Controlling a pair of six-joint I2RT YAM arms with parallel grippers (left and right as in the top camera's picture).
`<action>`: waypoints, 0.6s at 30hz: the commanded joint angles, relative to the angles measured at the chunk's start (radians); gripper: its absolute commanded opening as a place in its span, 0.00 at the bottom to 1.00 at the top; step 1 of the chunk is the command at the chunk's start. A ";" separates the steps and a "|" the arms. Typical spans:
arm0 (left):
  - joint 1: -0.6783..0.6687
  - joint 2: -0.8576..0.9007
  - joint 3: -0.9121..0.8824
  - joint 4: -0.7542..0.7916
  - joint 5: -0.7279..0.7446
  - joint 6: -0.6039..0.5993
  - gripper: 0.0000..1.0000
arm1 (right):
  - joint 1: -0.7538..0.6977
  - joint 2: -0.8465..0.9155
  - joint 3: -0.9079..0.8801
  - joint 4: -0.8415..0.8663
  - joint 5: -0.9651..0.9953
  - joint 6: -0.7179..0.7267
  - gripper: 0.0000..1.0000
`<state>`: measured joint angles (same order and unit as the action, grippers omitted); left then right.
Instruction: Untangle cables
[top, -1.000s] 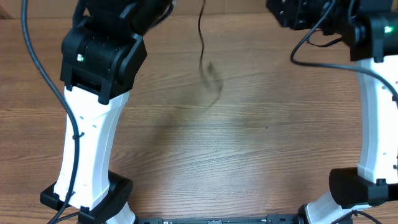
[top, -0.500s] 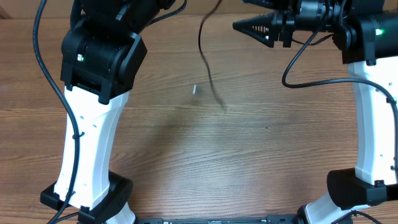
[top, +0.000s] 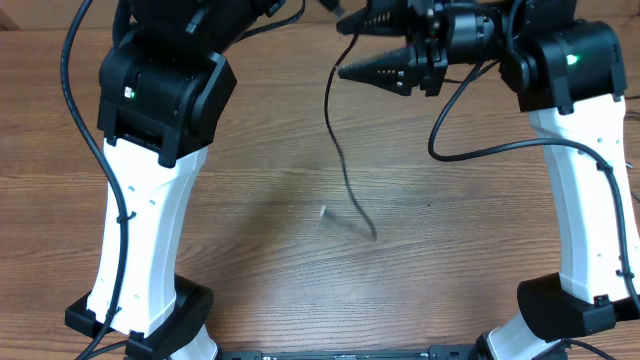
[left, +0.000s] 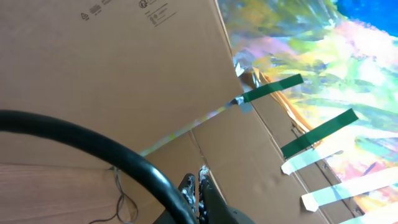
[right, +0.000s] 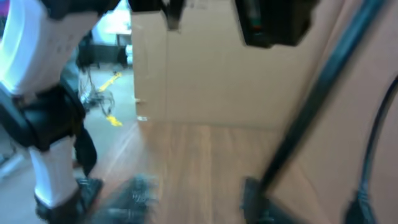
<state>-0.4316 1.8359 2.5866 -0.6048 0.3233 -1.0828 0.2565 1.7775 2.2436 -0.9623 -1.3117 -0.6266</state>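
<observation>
Cable (top: 337, 150) dangles from the top edge, lower end over mid surface (top: 300, 280). Left claw (left: 199, 190) is pinched tight, probably holding the cable up, though the grip is hidden. Right claw (top: 345, 42) is parted and straddles the cable, likely to pinch it.

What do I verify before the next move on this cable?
1. Is the left tool shut: ok.
2. Does it grip the cable: cannot tell, nothing shows between its fingers.
3. Is the right tool open: ok, fingers apart in the overhead view.
4. Is the cable between the right tool's fingers: cannot tell, it runs close past the tips.
5. Is the cable's lower end clear of the table: cannot tell.
6. Is the right wrist view usable: not ok, blurred.
</observation>
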 joint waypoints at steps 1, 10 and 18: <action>0.001 0.003 0.002 0.008 0.013 -0.022 0.04 | 0.009 -0.001 0.003 0.004 -0.014 -0.003 0.04; 0.016 0.000 0.002 -0.006 0.056 -0.009 0.49 | -0.017 -0.001 0.002 0.006 0.018 -0.003 0.04; 0.024 -0.063 0.003 -0.059 0.167 0.542 1.00 | -0.116 -0.001 0.003 -0.050 0.285 -0.003 0.04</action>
<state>-0.4030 1.8305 2.5866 -0.6235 0.4450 -0.8749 0.1802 1.7775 2.2436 -1.0046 -1.1595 -0.6281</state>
